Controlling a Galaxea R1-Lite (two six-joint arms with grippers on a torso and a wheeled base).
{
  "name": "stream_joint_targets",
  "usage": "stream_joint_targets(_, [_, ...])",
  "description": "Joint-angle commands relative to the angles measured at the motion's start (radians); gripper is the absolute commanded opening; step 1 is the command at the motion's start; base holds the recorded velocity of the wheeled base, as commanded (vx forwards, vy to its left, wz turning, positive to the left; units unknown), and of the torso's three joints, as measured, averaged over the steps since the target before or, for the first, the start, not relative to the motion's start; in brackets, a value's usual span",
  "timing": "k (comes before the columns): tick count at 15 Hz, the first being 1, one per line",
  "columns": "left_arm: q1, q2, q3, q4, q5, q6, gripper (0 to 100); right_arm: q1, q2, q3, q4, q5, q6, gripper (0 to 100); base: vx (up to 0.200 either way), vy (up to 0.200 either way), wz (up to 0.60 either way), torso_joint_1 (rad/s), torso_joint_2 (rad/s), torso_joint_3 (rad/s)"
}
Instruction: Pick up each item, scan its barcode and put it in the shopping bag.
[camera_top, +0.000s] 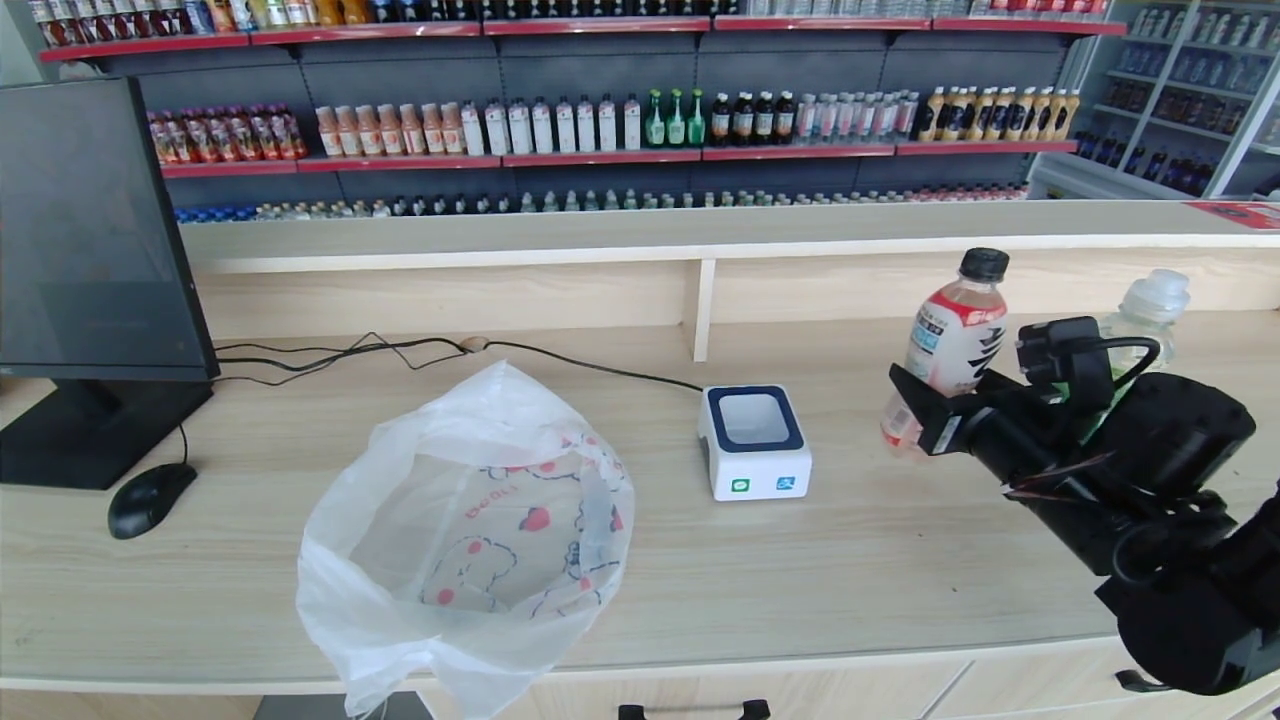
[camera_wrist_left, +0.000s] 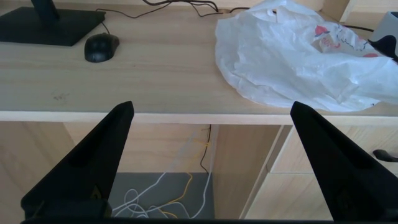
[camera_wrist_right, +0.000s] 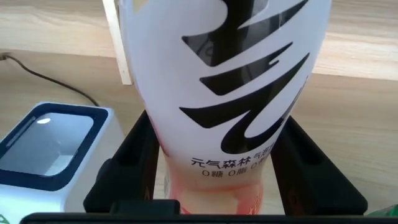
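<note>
- Right gripper (camera_top: 925, 415) is clenched around the lower part of a drink bottle (camera_top: 952, 335), a black finger on each side of it.
- That bottle has a black cap and a white label with bold black strokes and a red band. It leans a little, cap uppermost, and sits to the right of the barcode scanner (camera_top: 755, 440), apart from it.
- From where I stand I cannot tell whether its base is off the desk (camera_top: 880, 560).
- Left gripper (camera_wrist_left: 211, 109) hangs at the near edge of the desk with its fingers spread wide and nothing between them.
- A white plastic shopping bag (camera_top: 470, 520) with a red and blue cartoon print slumps on the desk left of the scanner, mouth gaping upward, its lower edge hanging over the front.
- The scanner is a small white box with a dark blue frame around its window, with a black cable running off behind it.
- A second bottle (camera_top: 1150, 310), clear with a pale cap, stands behind the right arm.
- At the far left of the desk stand a dark monitor (camera_top: 90, 250) and a black mouse (camera_top: 150, 498).
</note>
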Motion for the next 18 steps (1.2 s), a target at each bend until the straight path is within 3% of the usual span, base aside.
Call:
stream_joint_targets(1, [0.0, 0.001, 0.0, 0.0, 0.0, 0.0, 100, 0.065, -0.091, 0.048, -0.001, 0.0, -0.002, 0, 0.0, 0.0, 0.0, 0.0, 0.0, 0.0])
stream_joint_targets(4, [0.0, 0.001, 0.0, 0.004, 0.0, -0.002, 100, 0.212, -0.272, 0.175, -0.001, -0.001, -0.003, 0, 0.0, 0.0, 0.0, 0.0, 0.0, 0.0])
stream_joint_targets(7, [0.0, 0.0, 0.0, 0.009, 0.0, -0.006, 100, 0.283, -0.401, 0.292, -0.001, 0.0, 0.004, 0, 0.0, 0.0, 0.0, 0.0, 0.0, 0.0])
stream_joint_targets(11, [0.0, 0.0, 0.0, 0.009, 0.0, -0.023, 100, 0.493, -0.482, 0.335, -0.001, 0.002, 0.05, 0, 0.0, 0.0, 0.0, 0.0, 0.0, 0.0])
stream_joint_targets(12, [0.0, 0.0, 0.0, 0.009, 0.0, -0.031, 100, 0.51, -0.484, 0.337, -0.001, 0.002, 0.064, 0, 0.0, 0.0, 0.0, 0.0, 0.0, 0.0])
stream_joint_targets(14, [0.0, 0.0, 0.0, 0.009, 0.0, -0.037, 100, 0.59, -0.498, 0.33, -0.001, 0.008, 0.164, 0, 0.0, 0.0, 0.0, 0.0, 0.0, 0.0])
stream_joint_targets(18, [0.0, 0.0, 0.0, 0.009, 0.0, -0.037, 100, 0.648, -0.476, 0.314, -0.001, 0.009, 0.363, 0, 0.0, 0.0, 0.0, 0.0, 0.0, 0.0])
